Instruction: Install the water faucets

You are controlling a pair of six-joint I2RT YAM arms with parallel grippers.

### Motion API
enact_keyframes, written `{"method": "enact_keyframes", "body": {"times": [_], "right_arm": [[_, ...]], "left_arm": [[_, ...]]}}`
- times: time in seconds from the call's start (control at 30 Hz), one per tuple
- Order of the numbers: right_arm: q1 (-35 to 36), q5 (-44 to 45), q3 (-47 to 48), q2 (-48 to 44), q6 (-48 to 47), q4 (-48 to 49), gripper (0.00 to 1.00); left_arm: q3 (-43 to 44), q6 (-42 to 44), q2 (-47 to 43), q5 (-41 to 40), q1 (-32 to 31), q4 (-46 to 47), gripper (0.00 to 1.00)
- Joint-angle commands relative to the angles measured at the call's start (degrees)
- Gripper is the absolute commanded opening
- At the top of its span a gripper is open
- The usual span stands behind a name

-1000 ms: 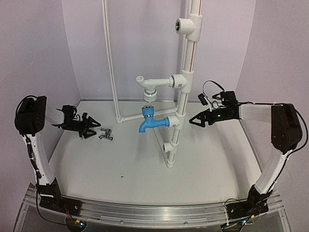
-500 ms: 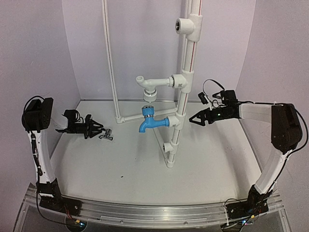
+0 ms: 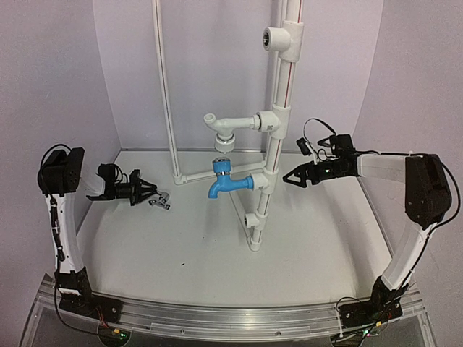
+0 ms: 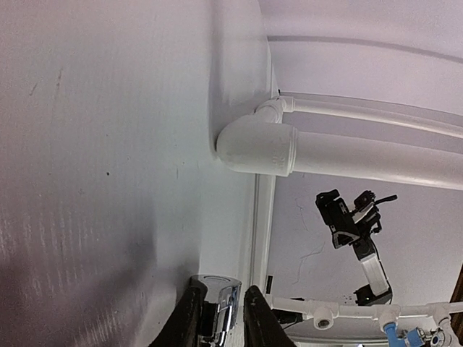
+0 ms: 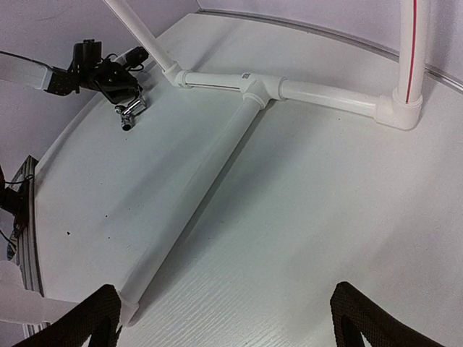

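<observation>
The water faucet (image 3: 160, 200), a small shiny silver tap, lies on the white table at the left. My left gripper (image 3: 150, 194) is low beside it, reaching in from the left. In the left wrist view the chrome faucet (image 4: 217, 307) fills the gap between the two dark fingers of the gripper (image 4: 219, 293), which has closed on it. The right wrist view shows the faucet (image 5: 129, 112) far off at the tip of the left gripper. My right gripper (image 3: 287, 178) hovers open and empty to the right of the pipe stand; its fingertips (image 5: 101, 300) are spread wide.
A white pipe stand (image 3: 278, 123) rises at mid-table, carrying a blue plastic tap (image 3: 221, 181), a white tap (image 3: 223, 134) above it and an open tee (image 3: 278, 37) near the top. Base pipes (image 5: 239, 123) run along the floor. A pipe elbow (image 4: 257, 148) lies ahead of the left gripper.
My left gripper has moved right to the silver faucet and narrowed from wide open to closed around it. The right arm has barely moved.
</observation>
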Motion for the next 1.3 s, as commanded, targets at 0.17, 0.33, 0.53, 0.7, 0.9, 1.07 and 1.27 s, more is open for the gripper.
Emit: {"method": "enact_keyframes", "body": {"times": [0.17, 0.33, 0.53, 0.7, 0.9, 1.07, 1.27], "right_arm": [[0.01, -1.29, 2.42, 0.78, 0.66, 0.25, 0.98], [0.02, -1.46, 2.88, 0.68, 0.76, 0.25, 0.98], [0.04, -1.29, 3.03, 0.24, 0.75, 0.15, 0.98], [0.12, -1.12, 3.07, 0.19, 0.59, 0.07, 0.98], [0.28, -1.08, 3.35, 0.12, 0.67, -0.01, 0.98], [0.66, -1.23, 3.27, -0.31, 0.78, -0.10, 0.98], [2.49, -2.19, 4.97, -0.17, 2.23, -0.10, 0.98]], "left_arm": [[0.21, -0.84, 0.27, 0.51, -2.00, 1.36, 0.20], [1.19, 1.59, 1.47, -0.33, -2.33, -2.72, 0.20], [3.69, 6.21, 2.55, -1.45, -3.22, -9.72, 0.17], [6.67, 11.16, 2.04, -2.48, -4.21, -16.88, 0.13], [7.98, 12.27, 1.83, -3.84, -4.22, -19.96, 0.00], [3.03, 6.48, -3.02, -3.18, -4.22, -12.45, 0.00], [-4.93, -4.26, -15.39, -8.87, -7.35, 0.24, 0.00]]}}
